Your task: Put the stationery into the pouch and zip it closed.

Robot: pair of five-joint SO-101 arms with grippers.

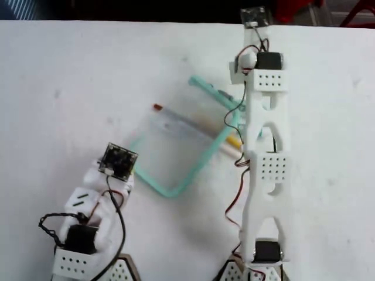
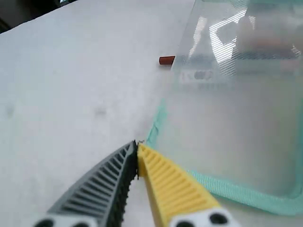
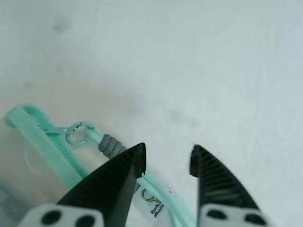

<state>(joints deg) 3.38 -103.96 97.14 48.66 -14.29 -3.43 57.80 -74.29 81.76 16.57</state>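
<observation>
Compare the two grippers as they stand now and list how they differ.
The left gripper has grey and yellow fingers; the right gripper has two black ones. The left gripper is shut, tips together; the right gripper is open. The left gripper sits at the teal edge of the pouch; the right gripper is over its zip pull cord. Both have ridged fingers.
</observation>
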